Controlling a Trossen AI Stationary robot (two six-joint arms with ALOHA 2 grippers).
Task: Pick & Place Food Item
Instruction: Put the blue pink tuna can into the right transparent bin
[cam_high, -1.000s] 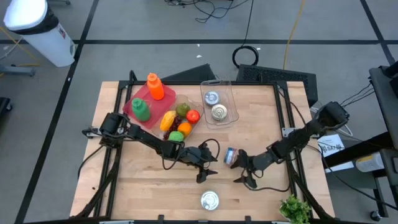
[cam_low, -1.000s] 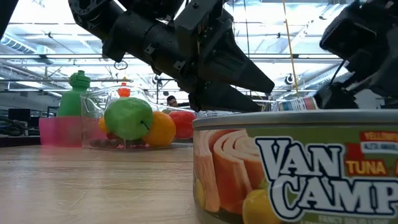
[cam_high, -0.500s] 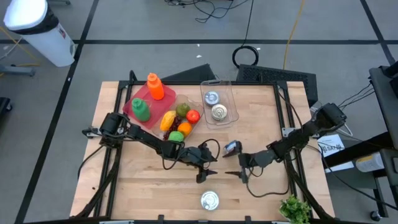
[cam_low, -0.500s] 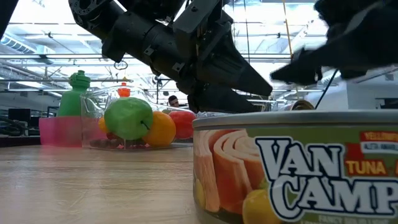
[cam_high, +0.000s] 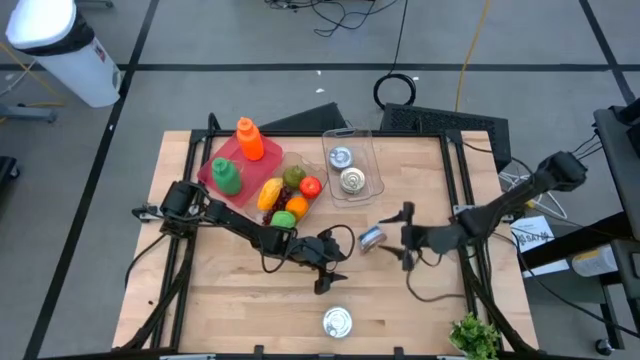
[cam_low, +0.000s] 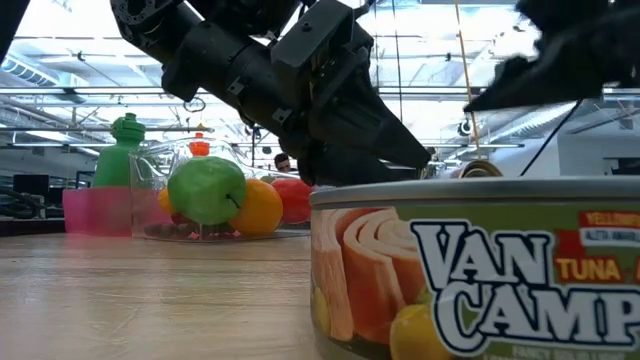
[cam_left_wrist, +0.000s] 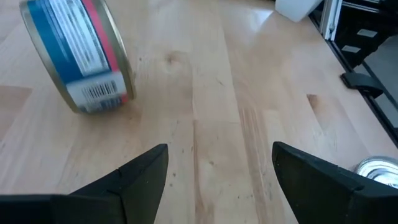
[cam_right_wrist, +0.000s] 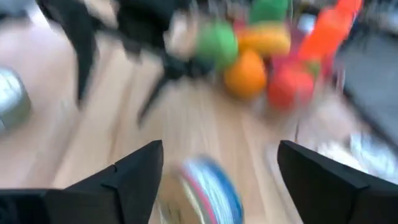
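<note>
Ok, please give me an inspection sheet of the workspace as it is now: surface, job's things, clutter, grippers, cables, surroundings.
Surface: wooden table, dry, unmarked.
Job's things: blue-label can on its side mid-table; tuna can at the near edge; two cans in clear tray; fruit tray; two bottles in pink bin.
Clutter: leafy greens at the table's corner.
Grippers: left gripper open, empty, beside the can; right gripper open, empty, on the can's other side.
Cables: coil and loose cables on floor.
Surroundings: white bin.

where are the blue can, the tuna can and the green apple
blue can (cam_left_wrist: 84, 59), left wrist view, on its label side
tuna can (cam_low: 480, 270), low view, on its printed label
green apple (cam_low: 205, 190), low view, on its front
</note>
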